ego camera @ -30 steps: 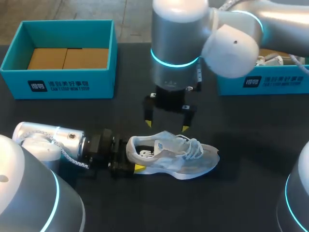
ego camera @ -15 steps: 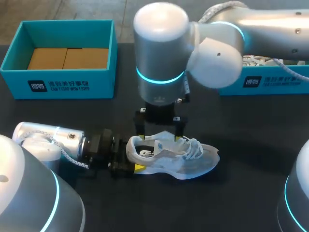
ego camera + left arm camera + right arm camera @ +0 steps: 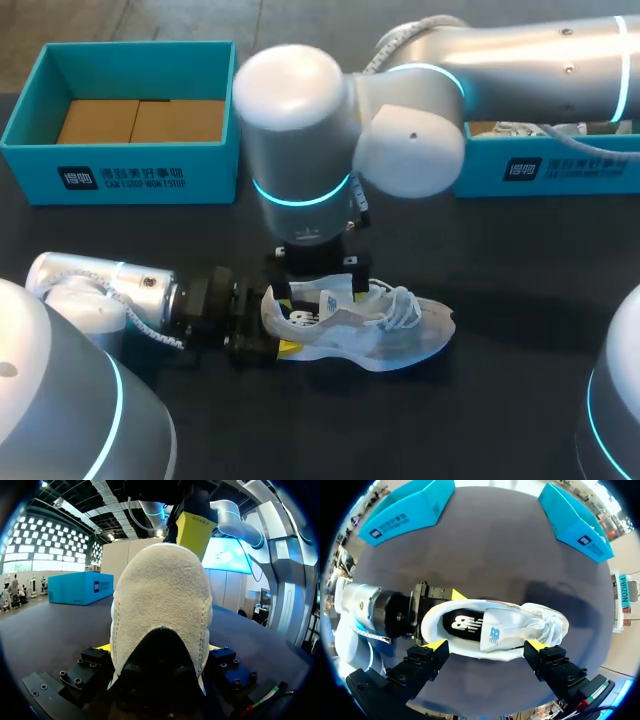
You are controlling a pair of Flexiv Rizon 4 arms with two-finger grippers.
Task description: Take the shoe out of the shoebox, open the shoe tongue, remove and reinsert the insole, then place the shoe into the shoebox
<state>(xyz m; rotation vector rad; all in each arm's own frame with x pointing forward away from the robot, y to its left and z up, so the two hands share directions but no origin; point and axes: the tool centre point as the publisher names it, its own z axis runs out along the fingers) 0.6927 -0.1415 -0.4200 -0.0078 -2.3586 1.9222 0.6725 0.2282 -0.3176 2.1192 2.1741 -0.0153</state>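
Note:
A white mesh shoe (image 3: 372,325) lies upright on the dark table, toe to the right. Its heel (image 3: 160,605) sits between the fingers of my left gripper (image 3: 272,320), which lies low on the table and is shut on it from both sides. In the right wrist view the black insole (image 3: 465,625) shows in the shoe's opening, with the white tongue (image 3: 497,632) and laces ahead of it. My right gripper (image 3: 488,644) hangs open just above the shoe's opening, fingers pointing down, nothing between them. In the head view the right gripper (image 3: 318,285) shows plainly below its own wrist.
A teal shoebox (image 3: 120,110) with brown cardboard inside stands at the back left. A second teal box (image 3: 545,165) stands at the back right, partly hidden by my right arm, which spans the table's back.
My right arm has swung left and come down, bringing its open gripper from above the shoe's middle to just over the opening. The left gripper and the shoe have stayed put.

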